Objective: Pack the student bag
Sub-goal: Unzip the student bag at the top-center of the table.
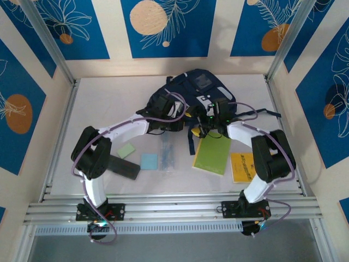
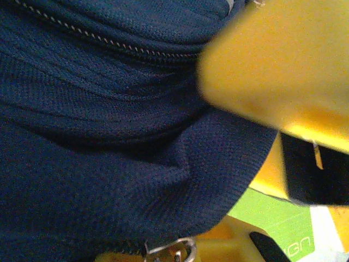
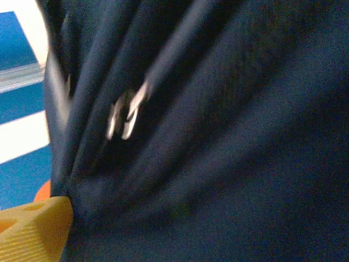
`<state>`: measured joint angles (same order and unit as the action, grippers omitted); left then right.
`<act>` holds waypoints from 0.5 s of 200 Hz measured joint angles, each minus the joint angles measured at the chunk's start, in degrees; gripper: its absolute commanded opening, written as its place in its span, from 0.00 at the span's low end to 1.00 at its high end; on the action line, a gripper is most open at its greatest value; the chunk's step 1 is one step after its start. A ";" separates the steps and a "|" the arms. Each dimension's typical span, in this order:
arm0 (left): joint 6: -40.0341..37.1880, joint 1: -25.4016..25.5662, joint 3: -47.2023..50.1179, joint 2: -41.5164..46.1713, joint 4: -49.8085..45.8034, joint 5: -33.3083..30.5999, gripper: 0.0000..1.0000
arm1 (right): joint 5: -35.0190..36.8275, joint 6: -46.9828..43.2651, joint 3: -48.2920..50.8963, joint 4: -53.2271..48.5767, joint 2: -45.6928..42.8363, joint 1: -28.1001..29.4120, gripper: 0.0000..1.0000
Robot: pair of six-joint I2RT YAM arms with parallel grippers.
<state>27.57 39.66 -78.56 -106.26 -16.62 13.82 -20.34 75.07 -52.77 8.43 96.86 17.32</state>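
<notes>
The student bag, dark navy with a light grey patch, lies at the back middle of the table. My left gripper is at the bag's front left, shut on a fold of its navy fabric. That fold runs between the yellow fingers, with a zipper line above and a metal zipper pull below. My right gripper is pressed against the bag's front right. Blurred navy fabric and a silver pull lie before it. One yellow finger stands far to the left, so the jaws are open.
In front of the bag lie a green book, a yellow book, a clear packet of pens, a blue note pad, a green note pad and a flat black item. Metal rails border the table.
</notes>
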 measured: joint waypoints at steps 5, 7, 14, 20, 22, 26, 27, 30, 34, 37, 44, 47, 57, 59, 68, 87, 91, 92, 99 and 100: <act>0.00 0.07 0.09 0.00 -0.74 -0.20 0.00 | 0.04 0.13 0.00 1.57 1.42 0.17 0.80; 0.00 0.13 0.13 0.00 -1.09 -0.39 0.00 | 0.04 0.70 0.00 2.23 1.97 0.28 0.73; -0.02 0.11 0.35 0.00 -2.03 -0.85 0.00 | 0.20 0.87 -0.02 4.13 3.50 0.68 0.53; -0.04 0.09 0.61 0.00 -2.82 -1.27 0.00 | 0.15 0.96 -0.11 5.49 4.52 1.05 0.36; -0.07 0.07 0.68 0.00 -3.21 -1.49 0.00 | 0.17 1.18 -0.13 5.97 4.79 1.14 0.29; -0.11 0.04 0.72 0.00 -3.87 -1.73 0.00 | 0.13 1.22 -0.15 6.91 5.33 1.46 0.21; -0.20 0.04 0.72 0.00 -4.04 -1.81 0.00 | 0.11 1.25 -0.15 7.13 5.46 1.51 0.18; -0.26 0.04 0.72 0.00 -4.33 -1.92 0.00 | 0.13 1.22 -0.17 7.56 5.66 1.66 0.10; -0.55 0.04 0.72 0.00 -5.01 -2.21 0.00 | 0.15 1.18 -0.22 7.96 5.92 1.84 0.01; -0.66 0.04 0.72 0.00 -5.35 -2.34 0.00 | 0.13 1.09 -0.24 8.26 6.14 1.90 0.00; -1.14 0.02 0.72 0.00 -6.14 -2.80 0.00 | 0.13 0.79 -0.26 8.70 6.36 2.01 0.00; -1.36 0.02 0.72 0.00 -6.49 -3.08 0.00 | 0.11 0.79 -0.26 8.72 6.40 2.03 0.00; -2.84 -0.17 0.46 -0.07 -7.74 -3.93 0.00 | -0.39 -0.22 -0.42 8.31 6.40 2.03 0.00; -3.15 -0.28 0.31 -0.11 -8.17 -4.04 0.00 | -0.59 -0.55 -0.55 8.09 6.40 2.03 0.00; -4.48 -0.79 -0.68 -0.42 -10.08 -4.63 0.00 | -0.79 -2.27 -1.05 6.73 6.38 2.12 0.00; -7.74 -2.23 -3.61 -1.88 -14.05 -5.07 0.00 | -0.59 -7.45 -2.75 2.23 6.27 1.95 0.00; -8.59 -2.84 -4.33 -2.29 -15.23 -5.14 0.00 | -0.46 -9.14 -3.21 0.98 6.21 1.88 0.00; -8.59 -2.84 -4.33 -2.29 -15.23 -5.14 0.00 | -0.44 -9.38 -3.34 0.72 6.19 1.84 0.00; -10.08 -4.04 -5.46 -2.97 -17.09 -5.33 0.00 | -0.22 -11.76 -3.96 -1.25 5.99 1.66 0.00; -10.19 -4.13 -5.55 -3.04 -17.29 -5.31 0.00 | -0.20 -12.02 -4.07 -1.51 5.97 1.62 0.00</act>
<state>17.39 35.53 -84.12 -109.30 -33.91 8.51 -20.53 63.05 -56.84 6.92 102.83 18.94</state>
